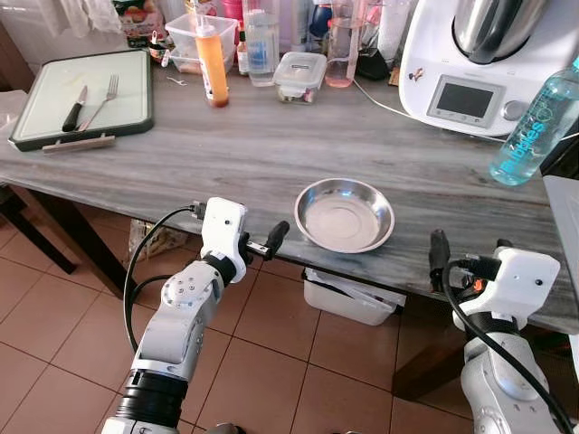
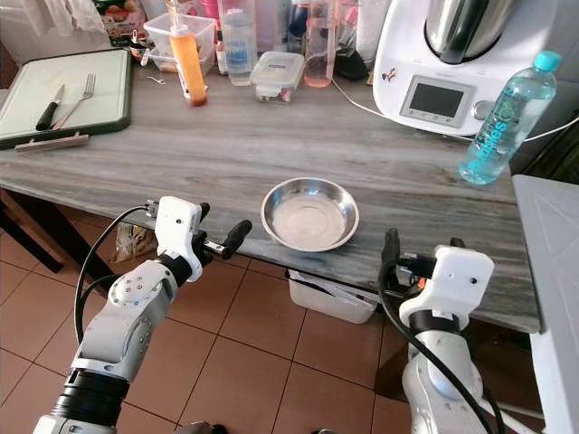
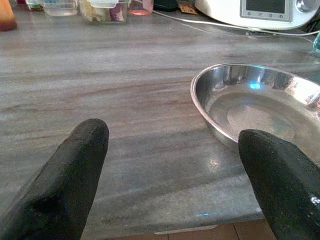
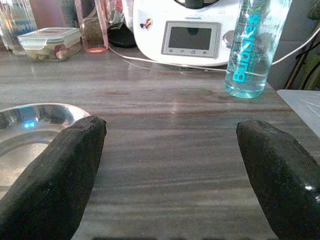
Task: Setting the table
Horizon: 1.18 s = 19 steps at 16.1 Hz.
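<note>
A round steel bowl [image 1: 345,214] sits empty near the front edge of the grey wooden table [image 1: 226,154]. A fork [image 1: 101,98] and a black-handled knife [image 1: 74,108] lie on a green-rimmed board [image 1: 54,81] at the far left. My left gripper [image 1: 238,224] hovers open at the table's front edge, just left of the bowl [image 3: 260,107], holding nothing. My right gripper [image 1: 470,253] is open too, at the front edge to the right of the bowl [image 4: 30,125], with bare tabletop between its fingers.
A white kitchen machine [image 1: 479,63] and a blue water bottle [image 1: 536,127] stand at the back right. An orange sauce bottle [image 1: 212,63], a lidded food container [image 1: 299,74] and several jars line the back. A plastic box [image 1: 353,294] sits on the tiled floor under the table.
</note>
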Motion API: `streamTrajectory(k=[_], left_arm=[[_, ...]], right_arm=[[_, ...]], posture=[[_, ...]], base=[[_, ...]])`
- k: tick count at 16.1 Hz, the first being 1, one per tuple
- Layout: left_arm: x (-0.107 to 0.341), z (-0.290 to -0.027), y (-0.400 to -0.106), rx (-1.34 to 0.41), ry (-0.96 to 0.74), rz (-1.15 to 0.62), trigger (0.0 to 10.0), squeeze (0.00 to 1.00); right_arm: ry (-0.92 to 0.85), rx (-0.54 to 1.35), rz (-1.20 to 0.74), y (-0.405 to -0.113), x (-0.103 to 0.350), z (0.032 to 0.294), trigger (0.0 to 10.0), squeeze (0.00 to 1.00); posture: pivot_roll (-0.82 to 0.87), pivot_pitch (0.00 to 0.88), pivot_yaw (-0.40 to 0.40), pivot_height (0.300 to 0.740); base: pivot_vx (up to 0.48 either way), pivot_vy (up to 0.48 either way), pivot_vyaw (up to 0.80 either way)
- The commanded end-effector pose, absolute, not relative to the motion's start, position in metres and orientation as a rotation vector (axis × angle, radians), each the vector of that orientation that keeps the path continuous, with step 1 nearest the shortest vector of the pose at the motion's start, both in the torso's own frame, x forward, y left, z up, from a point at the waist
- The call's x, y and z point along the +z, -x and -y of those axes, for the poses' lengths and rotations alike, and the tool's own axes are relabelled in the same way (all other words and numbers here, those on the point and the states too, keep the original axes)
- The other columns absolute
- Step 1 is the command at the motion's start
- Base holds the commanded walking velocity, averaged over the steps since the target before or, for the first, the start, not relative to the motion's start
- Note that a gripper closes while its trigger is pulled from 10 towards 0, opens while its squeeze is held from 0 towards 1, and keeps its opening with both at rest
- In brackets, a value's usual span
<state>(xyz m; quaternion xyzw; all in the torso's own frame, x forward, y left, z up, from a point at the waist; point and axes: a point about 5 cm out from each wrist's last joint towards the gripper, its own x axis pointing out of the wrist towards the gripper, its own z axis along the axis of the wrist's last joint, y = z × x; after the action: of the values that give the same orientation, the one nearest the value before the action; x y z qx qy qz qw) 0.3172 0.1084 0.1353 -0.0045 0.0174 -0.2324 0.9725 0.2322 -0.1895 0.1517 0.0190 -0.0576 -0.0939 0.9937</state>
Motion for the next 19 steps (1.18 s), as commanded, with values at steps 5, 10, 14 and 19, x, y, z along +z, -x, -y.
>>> streamTrajectory(k=[5, 10, 14, 19], left_arm=[[0.1359, -0.1073, -0.3173, -0.479, -0.011, -0.043, 10.0, 0.00], [0.1349, -0.1058, -0.3167, -0.489, -0.015, -0.049, 10.0, 0.00], [0.1348, -0.1050, -0.3185, -0.493, -0.021, -0.050, 10.0, 0.00], [0.1352, -0.1028, -0.3201, -0.491, -0.020, -0.046, 10.0, 0.00]], right_arm=[[-0.040, -0.181, 0.103, -0.2311, 0.1480, 0.1877, 10.0, 0.00], [-0.040, -0.186, 0.096, -0.2292, 0.1463, 0.1873, 10.0, 0.00], [-0.035, -0.183, 0.103, -0.2327, 0.1482, 0.1880, 10.0, 0.00], [-0.030, -0.184, 0.106, -0.2361, 0.1482, 0.1895, 10.0, 0.00]], posture=[[0.11, 0.110, 0.006, 0.740], [0.10, 0.113, 0.009, 0.740], [0.10, 0.106, 0.009, 0.740], [0.11, 0.096, 0.008, 0.740]], base=[[-0.247, 0.000, 0.00], [-0.257, 0.000, 0.00], [-0.258, 0.000, 0.00], [-0.259, 0.000, 0.00]])
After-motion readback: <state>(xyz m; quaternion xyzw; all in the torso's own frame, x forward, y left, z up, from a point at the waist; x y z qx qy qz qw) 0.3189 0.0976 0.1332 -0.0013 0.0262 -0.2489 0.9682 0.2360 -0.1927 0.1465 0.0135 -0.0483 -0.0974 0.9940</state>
